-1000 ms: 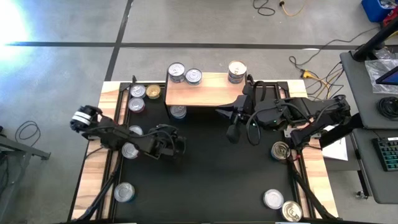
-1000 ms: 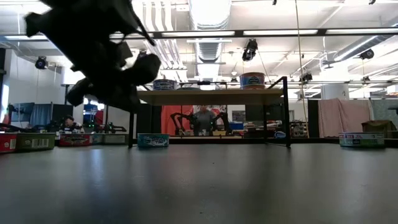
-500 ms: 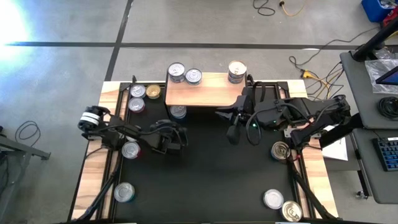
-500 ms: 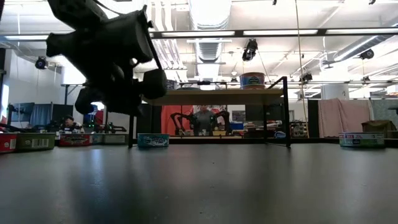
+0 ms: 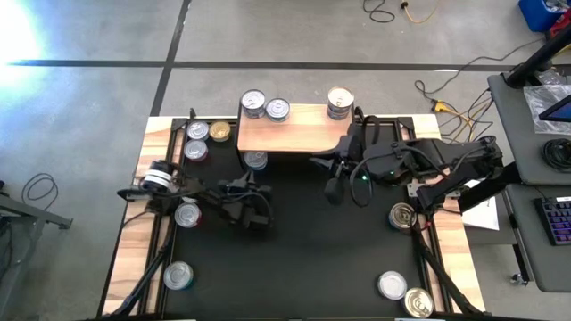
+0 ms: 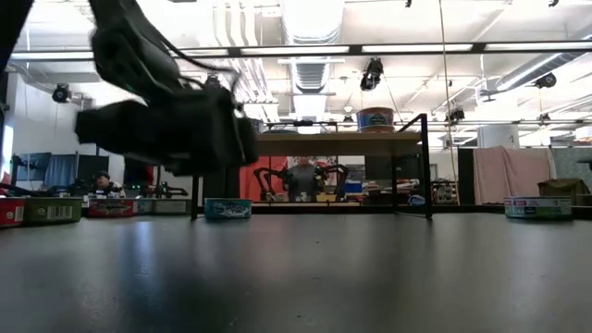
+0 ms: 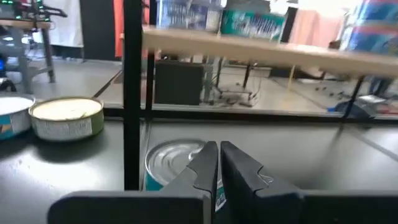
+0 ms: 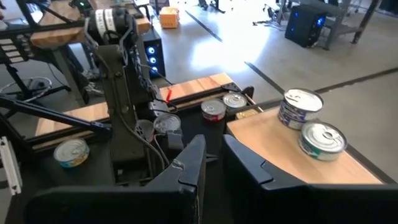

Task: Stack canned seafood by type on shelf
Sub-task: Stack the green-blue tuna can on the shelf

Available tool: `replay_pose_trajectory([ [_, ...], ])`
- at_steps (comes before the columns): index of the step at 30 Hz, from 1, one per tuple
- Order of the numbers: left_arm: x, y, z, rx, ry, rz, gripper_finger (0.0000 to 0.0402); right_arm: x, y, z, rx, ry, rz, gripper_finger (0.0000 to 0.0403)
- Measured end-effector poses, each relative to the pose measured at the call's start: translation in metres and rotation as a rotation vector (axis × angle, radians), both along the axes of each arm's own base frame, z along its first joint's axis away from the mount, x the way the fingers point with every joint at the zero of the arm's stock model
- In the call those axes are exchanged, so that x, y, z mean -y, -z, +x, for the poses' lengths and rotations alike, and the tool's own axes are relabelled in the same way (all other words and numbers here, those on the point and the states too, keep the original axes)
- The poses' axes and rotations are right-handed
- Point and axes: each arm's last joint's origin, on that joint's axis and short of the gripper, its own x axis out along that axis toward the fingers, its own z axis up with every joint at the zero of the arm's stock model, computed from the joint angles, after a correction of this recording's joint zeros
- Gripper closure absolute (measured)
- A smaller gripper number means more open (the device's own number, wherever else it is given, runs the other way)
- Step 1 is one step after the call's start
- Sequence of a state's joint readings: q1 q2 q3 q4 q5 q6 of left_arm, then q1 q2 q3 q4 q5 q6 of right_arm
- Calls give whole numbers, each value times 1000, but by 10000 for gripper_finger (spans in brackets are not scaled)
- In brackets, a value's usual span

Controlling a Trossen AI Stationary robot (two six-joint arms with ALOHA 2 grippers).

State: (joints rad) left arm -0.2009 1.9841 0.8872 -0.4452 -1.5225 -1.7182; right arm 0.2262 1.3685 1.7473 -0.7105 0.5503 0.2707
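In the high view we see our left gripper (image 5: 260,217) at lower left of centre over the black mat (image 5: 303,259), its fingers (image 7: 208,165) pressed together on nothing and pointing toward a tin (image 7: 171,163) under the shelf (image 5: 294,129). Our right gripper (image 5: 332,191) sits just right of centre by the shelf's front right corner, fingers nearly closed and empty. Five tins stand on the shelf at top centre, three at its left end (image 5: 253,102) and two at its right (image 5: 339,101), with others scattered over the mat's left and lower right.
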Motion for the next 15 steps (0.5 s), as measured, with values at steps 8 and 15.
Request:
replay_pose_trajectory([
  [8, -12, 16, 31, 12, -55, -33, 397, 3, 5, -2, -43, 28, 28, 360],
  [15, -42, 13, 44, -66, -142, -330, 397, 4, 7, -3, -61, 35, 32, 360],
])
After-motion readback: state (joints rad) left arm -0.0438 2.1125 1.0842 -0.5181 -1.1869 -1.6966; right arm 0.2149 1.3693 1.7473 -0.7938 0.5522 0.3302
